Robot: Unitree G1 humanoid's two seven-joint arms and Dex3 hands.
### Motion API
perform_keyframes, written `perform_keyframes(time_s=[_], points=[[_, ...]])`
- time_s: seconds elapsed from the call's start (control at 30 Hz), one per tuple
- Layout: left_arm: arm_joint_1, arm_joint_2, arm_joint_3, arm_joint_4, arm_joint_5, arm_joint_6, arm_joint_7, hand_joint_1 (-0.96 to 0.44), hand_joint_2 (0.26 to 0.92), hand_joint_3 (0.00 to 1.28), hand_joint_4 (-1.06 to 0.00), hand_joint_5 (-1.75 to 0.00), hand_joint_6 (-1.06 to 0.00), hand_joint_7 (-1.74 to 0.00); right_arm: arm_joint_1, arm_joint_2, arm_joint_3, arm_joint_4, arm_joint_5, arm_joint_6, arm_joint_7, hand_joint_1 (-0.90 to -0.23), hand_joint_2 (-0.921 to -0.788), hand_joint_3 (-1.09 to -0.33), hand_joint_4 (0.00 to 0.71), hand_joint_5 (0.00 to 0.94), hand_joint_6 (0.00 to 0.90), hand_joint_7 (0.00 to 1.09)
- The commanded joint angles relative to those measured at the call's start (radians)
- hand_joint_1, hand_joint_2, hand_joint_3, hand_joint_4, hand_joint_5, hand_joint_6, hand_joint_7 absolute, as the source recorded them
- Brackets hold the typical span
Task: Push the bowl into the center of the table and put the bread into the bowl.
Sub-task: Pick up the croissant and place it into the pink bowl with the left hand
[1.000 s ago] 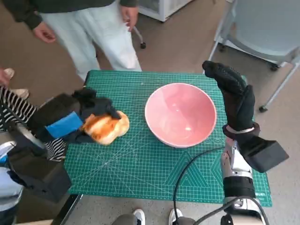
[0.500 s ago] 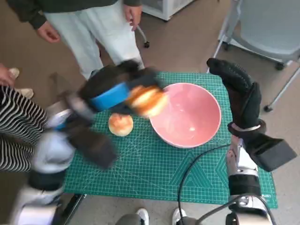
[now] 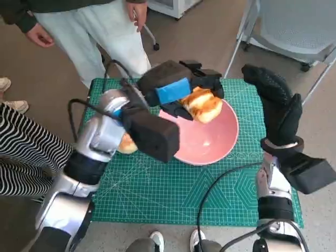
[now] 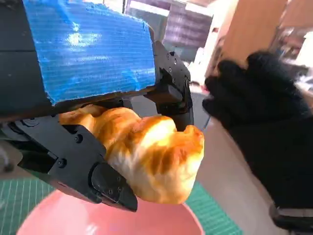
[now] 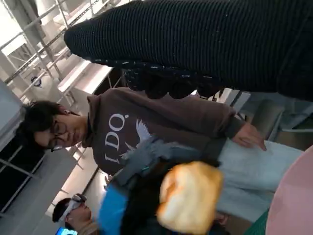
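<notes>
Now, the scene by its parts, each placed against the pink bowl.

Bowl: the pink bowl (image 3: 202, 139) sits on the green cutting mat (image 3: 157, 194), about midway across it and toward the mat's far edge; its inside is bare where it shows.

Held bread: a golden, glossy piece of bread (image 3: 201, 104) hangs in the air over the bowl's far rim, clear of the bowl's surface; the left wrist view shows it (image 4: 146, 154) above the pink rim (image 4: 98, 223).

Left hand: the left hand (image 3: 181, 89), blue tape across its back, grasps that bread from the side, black fingers (image 4: 88, 171) clamped under and around the loaf; hand and forearm reach across the bowl's left side.

Second bread: another round bun (image 3: 127, 143) lies on the mat just left of the bowl, mostly hidden behind the left forearm; whether it touches the bowl cannot be told.

Right hand: the right hand (image 3: 275, 105) in its knitted glove stands upright just right of the bowl, fingers extended and together, holding nothing; it is clear of the rim.

People: beyond the bowl's far side, a person in pale trousers (image 3: 100, 37) stands at the mat's edge; left of it, a striped sleeve (image 3: 26, 157) shows.

Chair: a grey chair (image 3: 294, 26) stands beyond the bowl to the right.
</notes>
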Motion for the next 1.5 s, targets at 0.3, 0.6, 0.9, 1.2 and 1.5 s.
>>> perform_keyframes(time_s=[0.3, 0.6, 0.9, 1.2, 1.5], points=[[-0.122, -0.069, -0.071, 0.191, 0.103, -0.017, 0.078, 0.0, 0.919, 0.07, -0.72, -1.07, -0.58, -1.28, 0.043, 0.003, -0.005, -0.023, -0.017, 0.01, -0.025, -0.686, -0.921, -0.664, 0.167, 0.004, -0.001, 0.64], [-0.151, -0.099, -0.091, 0.319, 0.112, -0.038, 0.097, 0.0, 0.92, 0.08, -0.71, -1.08, -0.58, -1.28, 0.054, 0.001, -0.004, -0.036, -0.03, 0.009, -0.044, -0.688, -0.921, -0.663, 0.168, 0.004, -0.001, 0.64], [-0.156, -0.121, -0.084, 0.395, 0.076, 0.009, 0.002, -0.08, 0.781, 0.21, -0.26, -0.58, -0.14, -0.84, 0.065, 0.002, -0.004, -0.055, -0.041, 0.015, -0.058, -0.688, -0.921, -0.663, 0.168, 0.004, -0.001, 0.64], [-0.15, -0.11, -0.08, 0.375, 0.049, 0.06, -0.101, -0.26, 0.708, 0.18, -0.06, -0.08, 0.0, -0.56, 0.068, 0.005, 0.0, -0.063, -0.043, 0.025, -0.064, -0.686, -0.921, -0.664, 0.168, 0.003, -0.001, 0.64], [-0.121, -0.067, -0.069, 0.296, 0.044, 0.056, -0.122, -0.39, 0.744, 0.12, -0.04, -0.03, 0.0, -0.5, 0.066, 0.007, 0.002, -0.062, -0.044, 0.026, -0.064, -0.686, -0.921, -0.662, 0.168, 0.003, -0.001, 0.63]])
